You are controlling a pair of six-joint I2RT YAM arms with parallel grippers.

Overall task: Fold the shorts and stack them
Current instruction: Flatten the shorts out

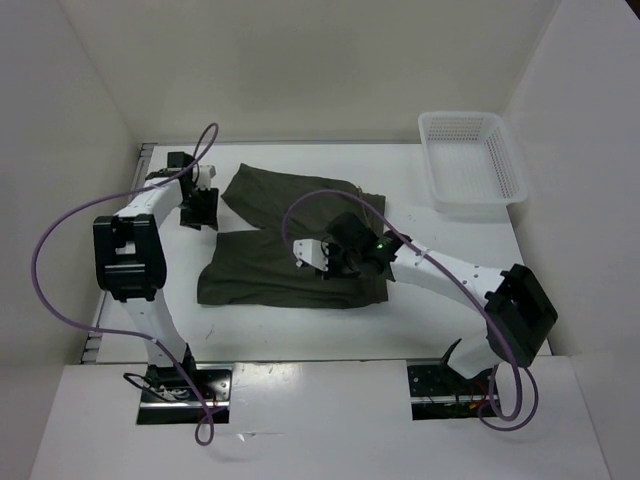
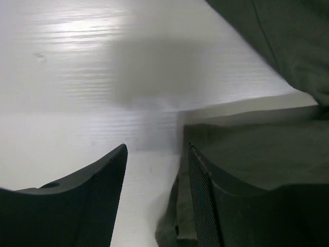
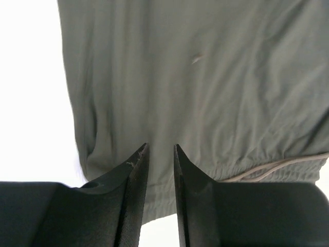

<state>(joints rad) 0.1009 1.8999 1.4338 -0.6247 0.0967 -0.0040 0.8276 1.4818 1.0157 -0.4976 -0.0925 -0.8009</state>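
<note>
The dark olive-green shorts [image 1: 262, 272] lie spread flat on the white table, with one leg reaching to the back left and the waistband at the right. My left gripper [image 1: 200, 208] is open, low over the table at the shorts' left edge. In the left wrist view its jaws [image 2: 157, 149] straddle the edge of the cloth [image 2: 257, 149], with bare table under the left finger. My right gripper [image 1: 322, 258] hovers over the front right part of the shorts. In the right wrist view [image 3: 161, 148] its jaws stand a narrow gap apart above the cloth [image 3: 195, 77], holding nothing.
A white plastic mesh basket [image 1: 510, 160] stands at the back right corner of the table. White walls enclose the table at the back and on both sides. A purple cable loops over each arm.
</note>
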